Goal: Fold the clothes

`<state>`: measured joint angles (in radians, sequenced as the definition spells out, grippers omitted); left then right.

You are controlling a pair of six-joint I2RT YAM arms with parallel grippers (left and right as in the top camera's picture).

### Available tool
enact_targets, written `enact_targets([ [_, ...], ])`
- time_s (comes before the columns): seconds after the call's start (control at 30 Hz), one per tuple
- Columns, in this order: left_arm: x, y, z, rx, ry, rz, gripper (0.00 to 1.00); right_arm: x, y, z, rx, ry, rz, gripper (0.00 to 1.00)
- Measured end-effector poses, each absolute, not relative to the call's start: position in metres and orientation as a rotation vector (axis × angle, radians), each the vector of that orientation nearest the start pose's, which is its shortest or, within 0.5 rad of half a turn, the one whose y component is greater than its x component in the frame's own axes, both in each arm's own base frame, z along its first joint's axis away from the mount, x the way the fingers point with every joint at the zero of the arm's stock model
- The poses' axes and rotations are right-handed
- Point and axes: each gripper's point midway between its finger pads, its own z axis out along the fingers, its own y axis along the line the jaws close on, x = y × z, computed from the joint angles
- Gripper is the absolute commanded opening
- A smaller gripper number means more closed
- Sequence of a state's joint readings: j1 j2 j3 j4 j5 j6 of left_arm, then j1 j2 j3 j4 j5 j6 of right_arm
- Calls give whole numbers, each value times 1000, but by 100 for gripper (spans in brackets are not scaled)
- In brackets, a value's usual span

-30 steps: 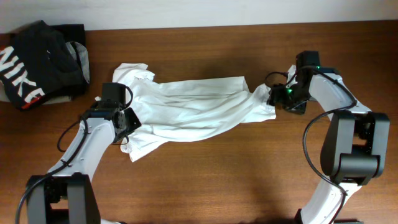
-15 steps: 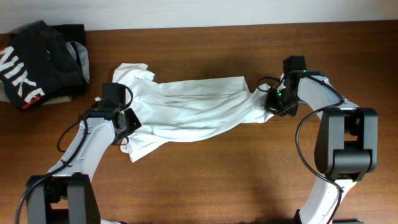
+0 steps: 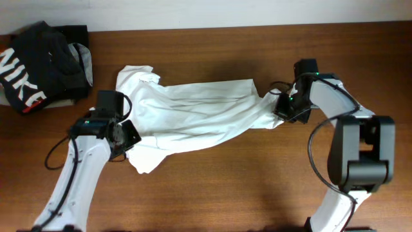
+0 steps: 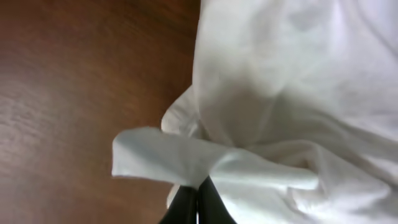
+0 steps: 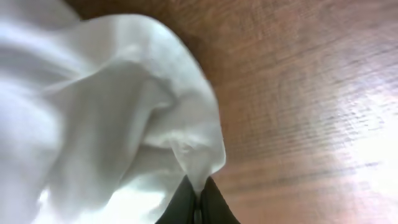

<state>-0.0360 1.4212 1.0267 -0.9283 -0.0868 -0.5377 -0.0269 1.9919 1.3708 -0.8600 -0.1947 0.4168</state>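
White shirt (image 3: 193, 113) lies crumpled and stretched across the middle of the wooden surface (image 3: 225, 193), spanning from the left gripper (image 3: 123, 136) to the right gripper (image 3: 282, 107). The left gripper's jaws are pressed together on a fold of cloth at the shirt's lower left edge; in the left wrist view the fabric bunches right at the fingertips (image 4: 181, 206). The right gripper's jaws are likewise clamped on a gathered corner at the shirt's right end, where the cloth narrows into a twisted neck. A black garment (image 3: 38, 61) with white lettering sits at the far left corner, apart from the shirt.
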Motion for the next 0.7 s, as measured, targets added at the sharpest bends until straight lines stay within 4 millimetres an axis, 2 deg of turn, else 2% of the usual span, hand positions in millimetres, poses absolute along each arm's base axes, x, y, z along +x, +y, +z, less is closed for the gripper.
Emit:
enact_targets([
  [0.1,282,5,120,-720,2732,-4,1,379,23,44,654,2979,327,4],
  [0.17,270,6,134,-719,2722,-2,1,377,23,61,644,2953,332,4],
  [0.23,264,11,162,-713,2657,13,1,375,24,89,621,2896,343,4],
  [0.37,264,20,225,-688,2495,17,1,364,21,154,557,2749,340,13],
  [0.4,265,20,234,-678,2471,14,1,361,20,169,543,2711,339,14],
  [0.43,266,21,240,-669,2455,14,1,357,19,187,526,2660,337,13],
  [0.5,264,22,240,-667,2462,27,1,347,17,207,515,2610,324,13],
  [0.6,263,26,240,-651,2466,65,1,335,12,223,511,2576,284,13],
  [0.67,264,29,247,-651,2445,83,1,332,9,227,509,2562,265,30],
  [0.7,265,30,251,-650,2431,83,1,330,8,226,514,2568,258,31],
])
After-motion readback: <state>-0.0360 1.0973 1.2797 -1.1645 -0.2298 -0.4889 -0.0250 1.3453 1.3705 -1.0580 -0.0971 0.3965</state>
